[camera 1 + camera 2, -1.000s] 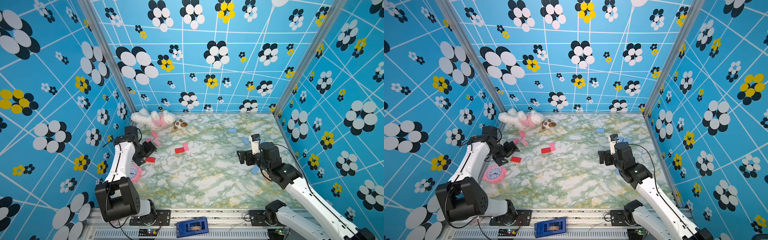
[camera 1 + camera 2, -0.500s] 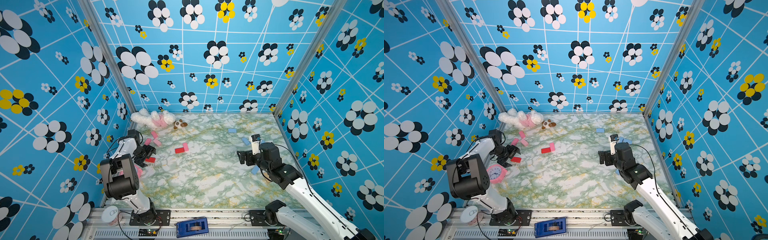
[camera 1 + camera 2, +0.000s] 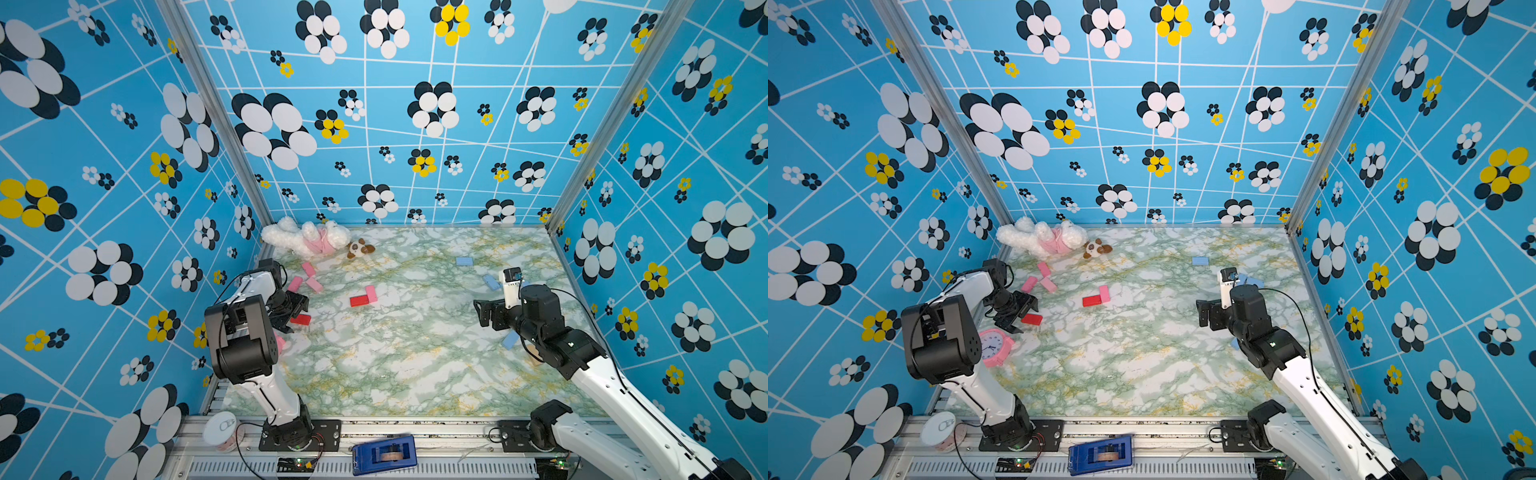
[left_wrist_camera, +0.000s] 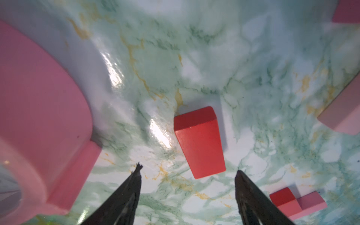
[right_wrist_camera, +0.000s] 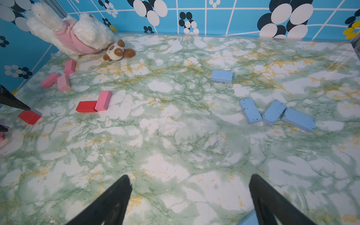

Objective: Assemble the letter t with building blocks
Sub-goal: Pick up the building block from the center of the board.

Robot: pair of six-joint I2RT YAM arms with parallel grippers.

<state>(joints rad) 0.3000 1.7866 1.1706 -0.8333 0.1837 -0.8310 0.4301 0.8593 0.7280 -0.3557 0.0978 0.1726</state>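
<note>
Our left gripper (image 4: 189, 169) stands low over the marble-patterned tabletop (image 4: 253, 58), jaws apart with nothing between them. The loose red block (image 4: 198, 142) lies flat just ahead. Its near end is about level with the fingertips and its long sides run roughly along them, so we judge the jaws are spread to take it across its narrow width. The pink alarm clock (image 4: 39, 116) sits close beside one finger, which leaves little room on that side.

Farther out, a second red block (image 3: 358, 301) touches a pink block (image 3: 371, 293) at a right angle. We read that pair as the start of the letter, with the loose red one meant to join it. Three more pink blocks (image 5: 63, 82) lie near the plush toy (image 5: 74, 33).

Our right gripper (image 5: 191, 176) hangs wide open and empty over bare table, well apart from all this, with the light blue blocks (image 5: 273, 112) on its side.
</note>
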